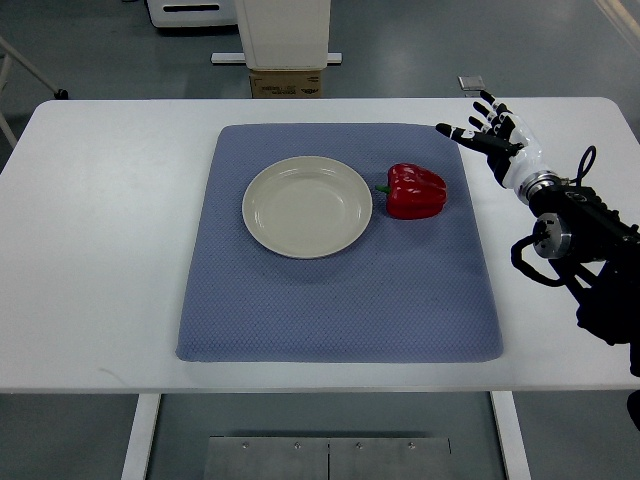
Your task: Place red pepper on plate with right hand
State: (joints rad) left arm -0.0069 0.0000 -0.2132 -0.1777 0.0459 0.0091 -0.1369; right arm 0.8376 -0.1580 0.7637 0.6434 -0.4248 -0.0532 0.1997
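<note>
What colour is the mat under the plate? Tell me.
Blue-grey mat, finely textured, seen in the top view.

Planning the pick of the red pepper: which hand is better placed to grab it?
Right. The right hand hovers open beside the mat's far right corner, close to the red pepper, which lies just right of the plate. No left arm is visible.

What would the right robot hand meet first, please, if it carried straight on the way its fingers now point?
Likely nothing: the right robot hand points up-left across the mat's far corner, passing beyond the red pepper. Height is unclear.
</note>
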